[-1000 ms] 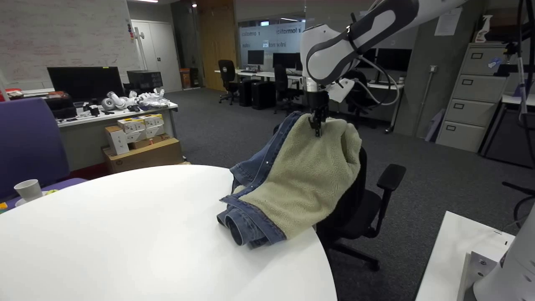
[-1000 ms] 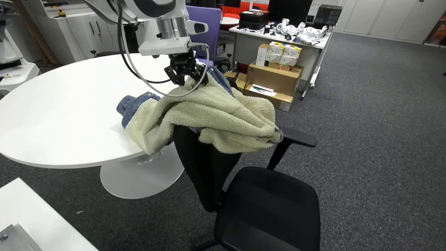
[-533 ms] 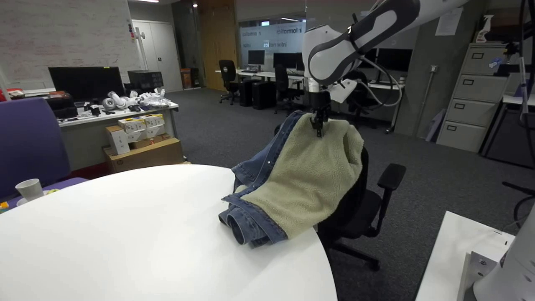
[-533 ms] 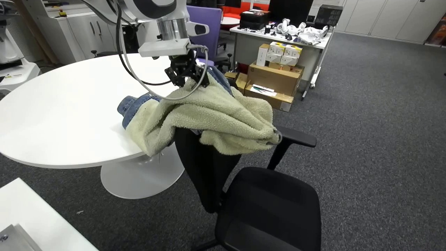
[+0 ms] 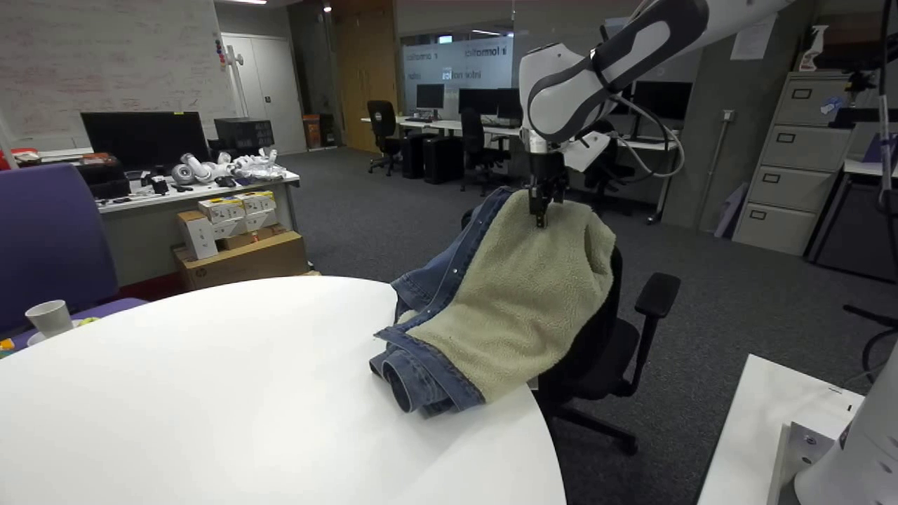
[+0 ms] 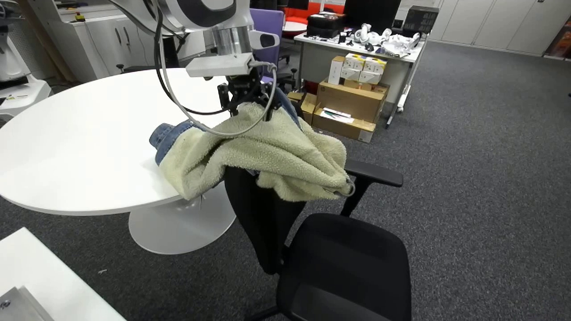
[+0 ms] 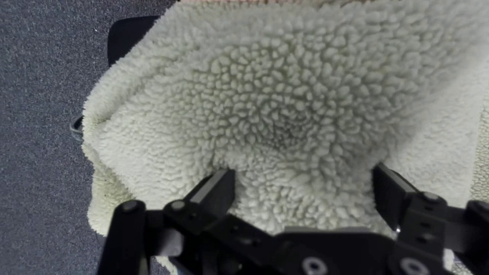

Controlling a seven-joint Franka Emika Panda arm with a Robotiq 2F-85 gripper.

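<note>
A blue denim jacket with cream fleece lining (image 5: pixel 519 301) lies draped over the back of a black office chair (image 6: pixel 343 263), fleece side up. Its denim hem and a rolled cuff (image 5: pixel 396 382) rest on the round white table. At the jacket's top, my gripper (image 5: pixel 540 210) points down into the fleece. In the wrist view my gripper (image 7: pixel 304 172) has its fingers wide apart, with a soft mound of fleece (image 7: pixel 301 194) between them. Both fingertips sit against or close over the lining without pinching it. A small dark loop (image 7: pixel 76 128) shows at the jacket's left edge.
The round white table (image 6: pixel 89 147) stands beside the chair back. An armrest (image 5: pixel 657 294) sticks out near the jacket. A pale cable (image 6: pixel 200 127) hangs from the wrist in front of the fleece. Cardboard boxes (image 6: pixel 348 104) stand by a desk behind.
My gripper's fingers have spread from a narrower hold on the fleece. The arm has shifted slightly rightward in both exterior views. The jacket stays draped, its loop end sagging a little.
</note>
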